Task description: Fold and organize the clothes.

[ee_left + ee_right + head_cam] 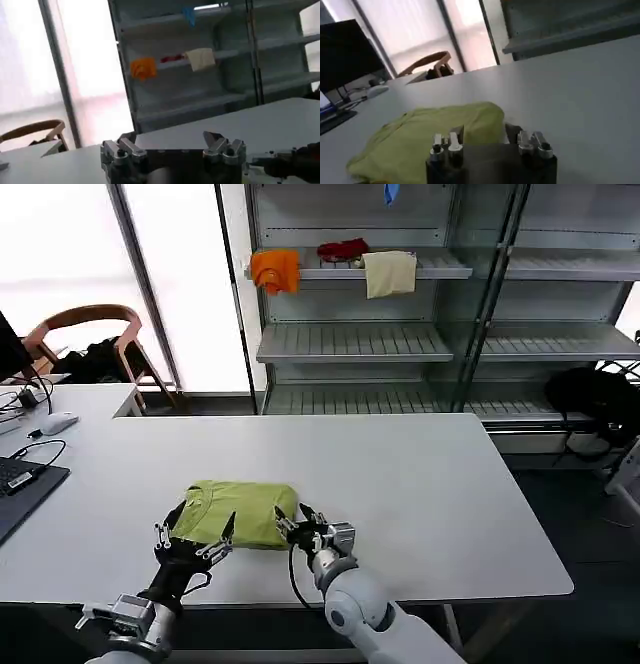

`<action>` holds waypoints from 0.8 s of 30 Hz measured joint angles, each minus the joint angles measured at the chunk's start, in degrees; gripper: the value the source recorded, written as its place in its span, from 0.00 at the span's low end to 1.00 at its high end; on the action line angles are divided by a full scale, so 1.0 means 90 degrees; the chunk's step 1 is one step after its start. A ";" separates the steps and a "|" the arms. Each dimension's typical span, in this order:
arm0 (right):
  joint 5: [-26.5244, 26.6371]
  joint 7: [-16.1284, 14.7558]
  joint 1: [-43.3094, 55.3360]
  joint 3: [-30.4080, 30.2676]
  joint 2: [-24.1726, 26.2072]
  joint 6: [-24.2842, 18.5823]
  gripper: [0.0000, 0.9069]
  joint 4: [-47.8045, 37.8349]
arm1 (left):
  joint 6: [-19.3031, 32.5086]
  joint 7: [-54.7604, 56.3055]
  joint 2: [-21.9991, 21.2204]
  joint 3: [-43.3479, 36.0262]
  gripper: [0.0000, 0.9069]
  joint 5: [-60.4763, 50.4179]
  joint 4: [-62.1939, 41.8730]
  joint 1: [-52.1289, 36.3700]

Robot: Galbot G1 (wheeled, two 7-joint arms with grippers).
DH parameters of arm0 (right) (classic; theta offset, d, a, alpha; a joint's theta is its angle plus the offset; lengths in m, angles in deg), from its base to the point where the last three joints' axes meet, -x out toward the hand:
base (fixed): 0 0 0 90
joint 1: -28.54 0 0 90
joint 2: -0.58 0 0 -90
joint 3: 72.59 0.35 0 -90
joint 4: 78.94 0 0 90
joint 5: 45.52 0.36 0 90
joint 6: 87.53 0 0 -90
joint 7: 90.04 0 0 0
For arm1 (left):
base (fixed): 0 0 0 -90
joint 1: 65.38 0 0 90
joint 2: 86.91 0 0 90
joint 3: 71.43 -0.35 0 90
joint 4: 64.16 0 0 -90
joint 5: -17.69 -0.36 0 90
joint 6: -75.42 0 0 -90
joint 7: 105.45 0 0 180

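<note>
On the smooth white table [420, 484] lies one soft, folded green T-shirt [240, 509]; beside it, left end effector [192, 544] and right end effector [300, 527] spread wide.

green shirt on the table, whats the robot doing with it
The robot is folding a lime-green T-shirt on the white table. The shirt already lies in a compact folded bundle near the table's front edge. The left gripper sits at its near left corner and the right gripper at its right edge, both with fingers open, neither clearly holding the fabric.
</note>
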State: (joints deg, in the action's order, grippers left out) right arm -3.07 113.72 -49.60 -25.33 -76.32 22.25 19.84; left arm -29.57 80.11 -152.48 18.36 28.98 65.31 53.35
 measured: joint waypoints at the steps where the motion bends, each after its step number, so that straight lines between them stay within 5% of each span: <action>1: 0.0003 0.0016 0.0004 -0.0006 -0.0021 -0.0002 0.59 -0.0022 | 0.0001 -0.0007 -0.0009 0.0000 1.00 -0.0007 -0.0005 0.0007; 6: 0.0016 0.0038 0.0001 -0.0006 -0.0112 -0.0052 0.57 -0.0131 | 0.0006 -0.0044 -0.0038 0.0019 1.00 -0.0040 -0.0035 0.0047; 11: 0.0009 0.0071 0.0008 -0.0040 -0.0188 -0.0090 0.03 -0.0223 | 0.0008 -0.0062 -0.0065 0.0019 1.00 -0.0073 -0.0048 0.0062; 12: 0.0005 0.0077 0.0015 -0.0049 -0.0203 -0.0098 0.00 -0.0235 | 0.0008 -0.0068 -0.0071 0.0014 1.00 -0.0078 -0.0047 0.0067; 24: -0.0057 0.0153 0.0093 -0.0078 -0.0226 -0.0177 0.00 -0.0250 | 0.0017 -0.0083 -0.0119 0.0005 1.00 -0.0094 -0.0054 0.0091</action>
State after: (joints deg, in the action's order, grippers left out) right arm -3.58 115.10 -48.77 -26.03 -78.36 20.66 17.59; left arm -29.41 79.36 -153.56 18.41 28.13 64.83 54.17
